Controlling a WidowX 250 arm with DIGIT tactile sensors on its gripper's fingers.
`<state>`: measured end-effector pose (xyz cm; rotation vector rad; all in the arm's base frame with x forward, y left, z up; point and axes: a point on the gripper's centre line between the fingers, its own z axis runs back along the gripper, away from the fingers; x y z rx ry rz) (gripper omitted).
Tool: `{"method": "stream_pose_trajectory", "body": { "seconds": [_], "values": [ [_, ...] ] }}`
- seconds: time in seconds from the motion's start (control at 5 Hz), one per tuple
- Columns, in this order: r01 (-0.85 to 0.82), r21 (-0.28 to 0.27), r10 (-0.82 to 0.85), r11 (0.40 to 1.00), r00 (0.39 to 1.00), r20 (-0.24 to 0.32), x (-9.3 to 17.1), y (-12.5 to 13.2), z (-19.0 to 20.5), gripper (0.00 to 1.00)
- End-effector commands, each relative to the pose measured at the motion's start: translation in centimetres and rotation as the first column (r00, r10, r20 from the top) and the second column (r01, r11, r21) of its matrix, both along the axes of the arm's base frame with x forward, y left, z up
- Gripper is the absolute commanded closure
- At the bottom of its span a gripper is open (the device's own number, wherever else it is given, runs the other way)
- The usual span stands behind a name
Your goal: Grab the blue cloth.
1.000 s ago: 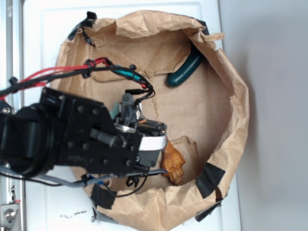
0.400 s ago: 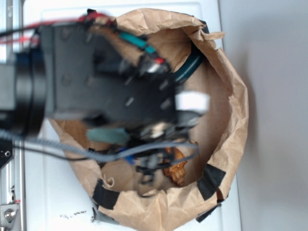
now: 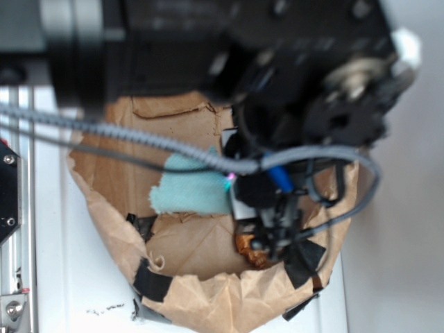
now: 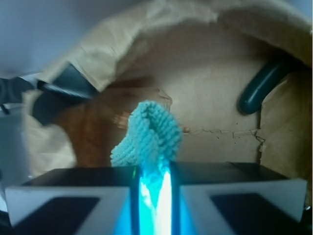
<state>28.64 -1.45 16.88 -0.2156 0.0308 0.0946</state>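
The blue cloth [image 4: 149, 134] is a fuzzy pale teal terry piece, bunched and folded, and it hangs above the brown paper floor. My gripper [image 4: 154, 172] is shut on its near end, with cloth filling the narrow gap between the two black-and-white fingers [image 4: 83, 196]. In the exterior view the blue cloth [image 3: 186, 189] trails left from my gripper [image 3: 234, 191]. The blurred black arm is close to the camera and covers the top of that view.
A crumpled brown paper bag wall [image 3: 208, 305] patched with black tape [image 3: 302, 262] rings the work area. An orange-brown seashell [image 3: 250, 251] lies near the front. A dark green glossy curved object [image 4: 261, 88] rests against the far right wall.
The arm has risen towards the exterior camera and shifted right. The blue cloth, half hidden under the arm before, now hangs in the open from the shut gripper.
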Motion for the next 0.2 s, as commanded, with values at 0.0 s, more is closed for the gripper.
{"method": "stream_pose_trajectory", "body": {
  "seconds": [0.0],
  "values": [
    [-0.05, 0.002, 0.049, 0.999, 0.994, 0.098, 0.64, 1.14, 2.34, 0.0]
  ]
}}
